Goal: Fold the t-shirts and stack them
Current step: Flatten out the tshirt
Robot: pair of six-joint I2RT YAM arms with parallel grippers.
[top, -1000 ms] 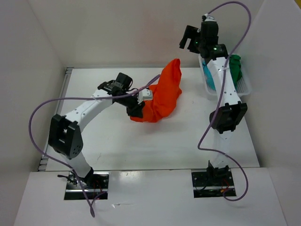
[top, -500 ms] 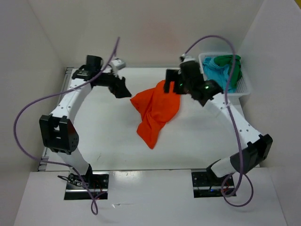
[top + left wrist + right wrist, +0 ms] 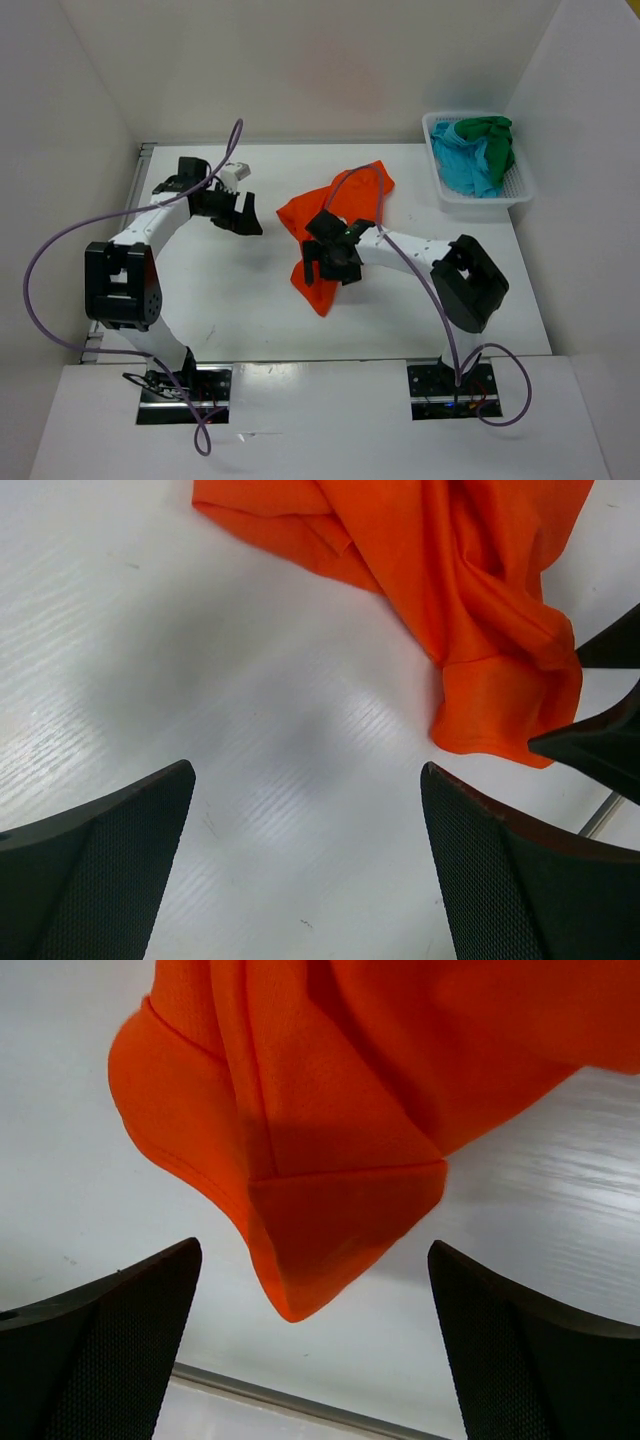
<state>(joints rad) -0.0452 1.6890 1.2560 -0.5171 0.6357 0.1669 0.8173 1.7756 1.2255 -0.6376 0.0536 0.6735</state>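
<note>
Orange t-shirt (image 3: 305, 218) crumpled, creased on table (image 3: 220, 300); left tool (image 3: 243, 222), right tool (image 3: 328, 268) both apart, empty.

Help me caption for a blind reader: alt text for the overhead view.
An orange shirt lies on a table; the open right end effector is over its near end, the open left end effector apart to its left. A basket holds a turquoise shirt and a green shirt.

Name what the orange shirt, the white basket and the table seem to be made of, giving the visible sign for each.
Orange shirt: soft matte cloth, judging by its limp folds and stitched hem. Basket: probably white plastic, given its stiff rim and mesh walls. Table: smooth white board, perhaps laminate; it shows faint streaks and a dull sheen.
</note>
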